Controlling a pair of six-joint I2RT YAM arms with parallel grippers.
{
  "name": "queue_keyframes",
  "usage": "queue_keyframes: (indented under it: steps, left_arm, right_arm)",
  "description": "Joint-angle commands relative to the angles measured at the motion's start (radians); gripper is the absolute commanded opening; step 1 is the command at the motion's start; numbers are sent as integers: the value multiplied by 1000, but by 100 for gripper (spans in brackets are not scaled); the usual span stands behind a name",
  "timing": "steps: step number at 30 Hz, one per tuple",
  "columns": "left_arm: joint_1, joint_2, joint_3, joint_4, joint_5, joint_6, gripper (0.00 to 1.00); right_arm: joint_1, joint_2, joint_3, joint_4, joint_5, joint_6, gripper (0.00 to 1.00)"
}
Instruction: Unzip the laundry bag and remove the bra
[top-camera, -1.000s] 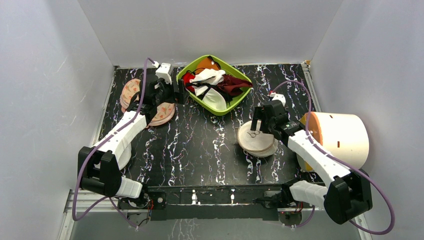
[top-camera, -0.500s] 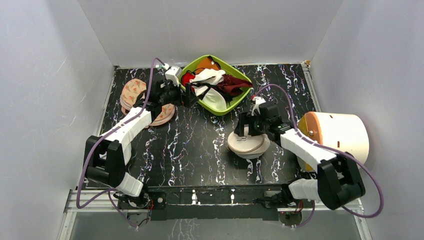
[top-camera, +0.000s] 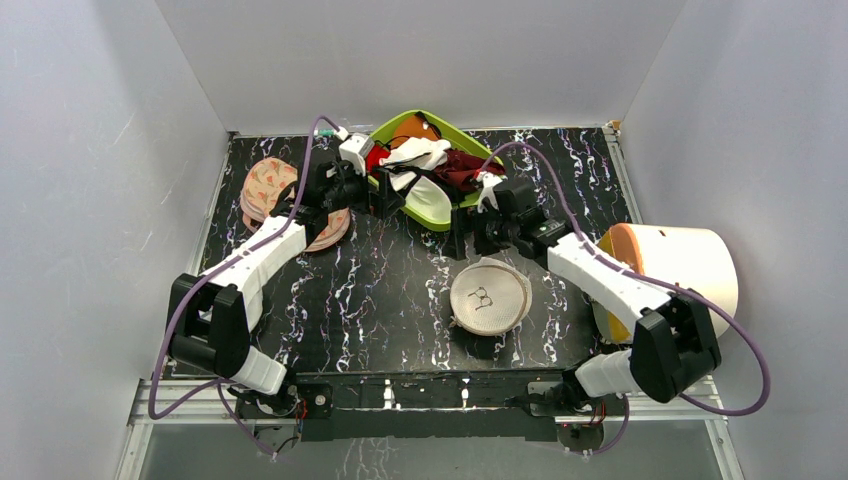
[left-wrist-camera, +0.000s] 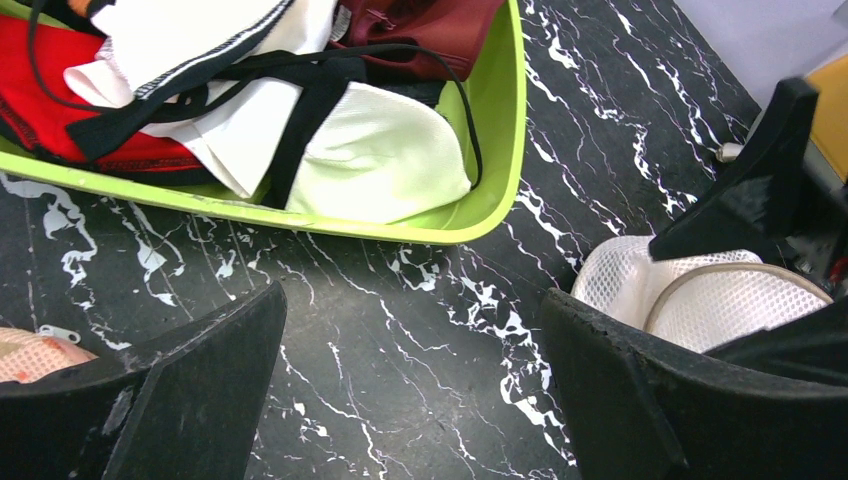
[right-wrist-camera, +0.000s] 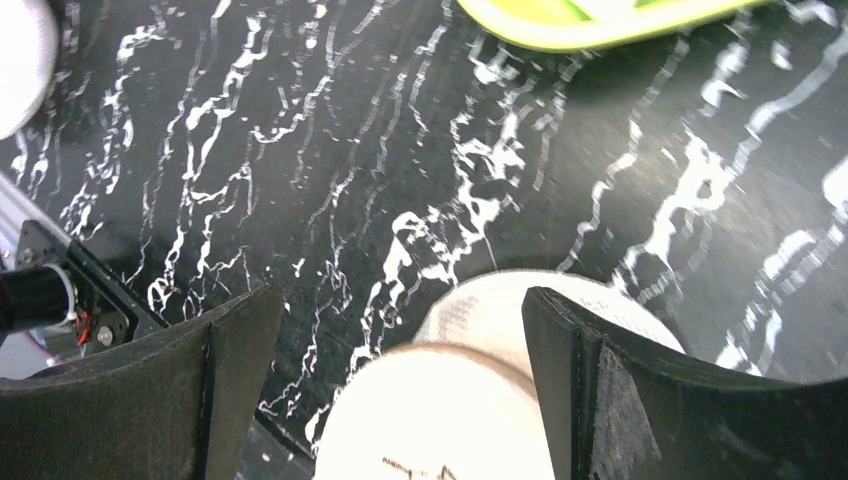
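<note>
The laundry bag (top-camera: 490, 297), a round cream-white mesh case with a small black mark on its lid, lies flat on the black marbled table right of the middle. It also shows in the left wrist view (left-wrist-camera: 700, 290) and the right wrist view (right-wrist-camera: 470, 400). What is inside it is hidden. My right gripper (top-camera: 462, 238) is open and empty above the bag's far edge (right-wrist-camera: 400, 300). My left gripper (top-camera: 385, 200) is open and empty over bare table by the green bin's near side (left-wrist-camera: 412, 300).
A green bin (top-camera: 430, 168) full of bras and other garments stands at the back centre (left-wrist-camera: 500, 150). Peach printed cases (top-camera: 290, 200) lie at the back left. A large cream cylinder with an orange end (top-camera: 670, 270) lies at the right edge.
</note>
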Motion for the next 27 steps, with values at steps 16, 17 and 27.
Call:
queue_keyframes:
  steps: [16, 17, 27]
  left_arm:
    - [-120, -31, 18, -13, -5, 63, 98]
    - [-123, -29, 18, -14, -3, 63, 98]
    - [-137, -42, -7, 36, 99, 56, 98]
  right_arm:
    - [-6, -568, -183, -476, 552, 540, 90]
    - [-6, -576, -202, -439, 518, 536, 88]
    - [-6, -514, -394, 19, 297, 445, 49]
